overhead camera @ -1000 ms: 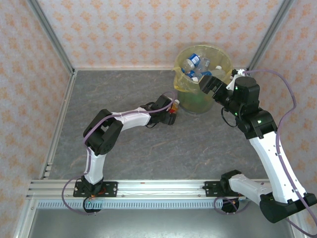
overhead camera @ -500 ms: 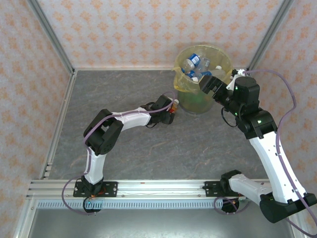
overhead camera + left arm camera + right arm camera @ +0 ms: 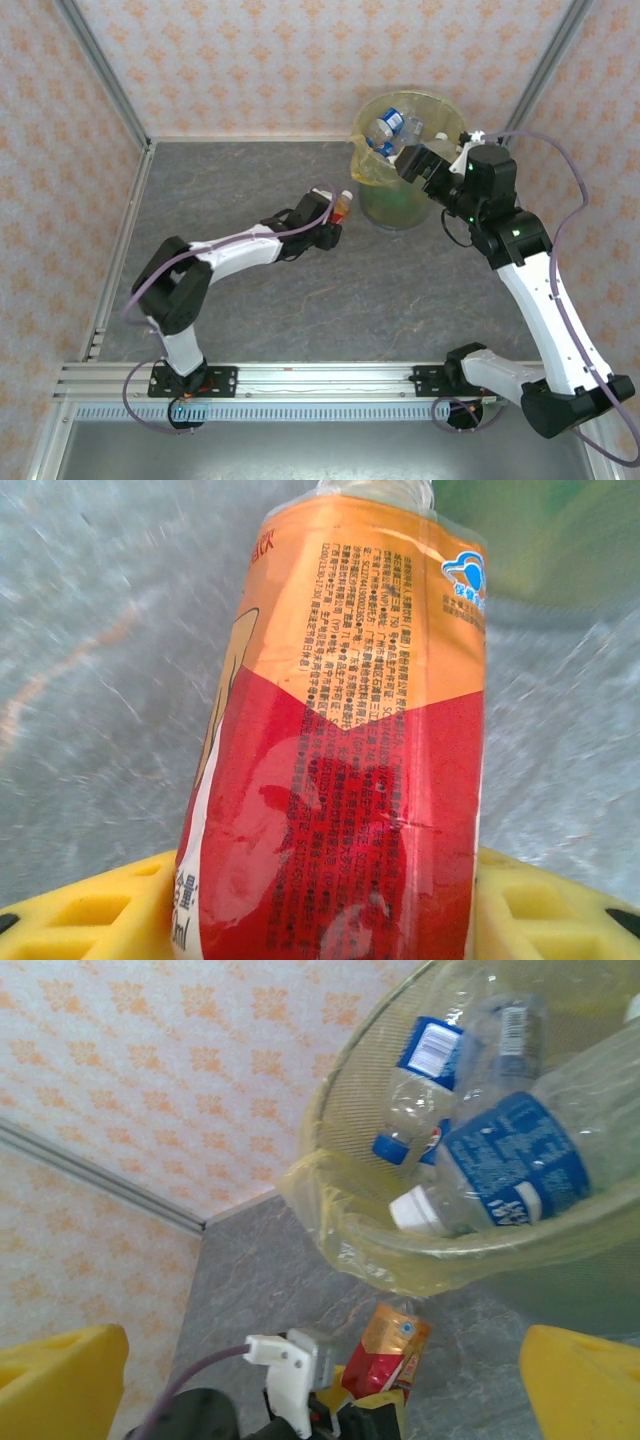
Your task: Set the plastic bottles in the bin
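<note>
Across the grey marbled table [image 3: 300, 310], both arms are reaching toward the far right corner, where the round translucent yellow bin [image 3: 364, 172] is standing with its yellow bag liner folded over the rim. Inside the bin, several clear bottles [image 3: 510, 1160] with blue labels are lying jumbled on top of one another, one of them showing a white cap [image 3: 418, 1212]. At the bin's near right rim, the right gripper [image 3: 410, 163] is hovering with its yellow fingers [image 3: 60, 1380] spread as wide as they go and is carrying nothing between them. Just beside the bin's near left wall, the left gripper [image 3: 333, 228] is clamping the red-and-orange labelled bottle [image 3: 350, 740], with a yellow pad pressing on each side of the lower body so that the jaws are standing only partly closed around it. That bottle is sitting outside the bin, close to its wall but apart from it, and is tilting with its neck toward the bin. Its label is showing fine printed text and a small blue-and-white logo [image 3: 462, 575] near the shoulder.
</note>
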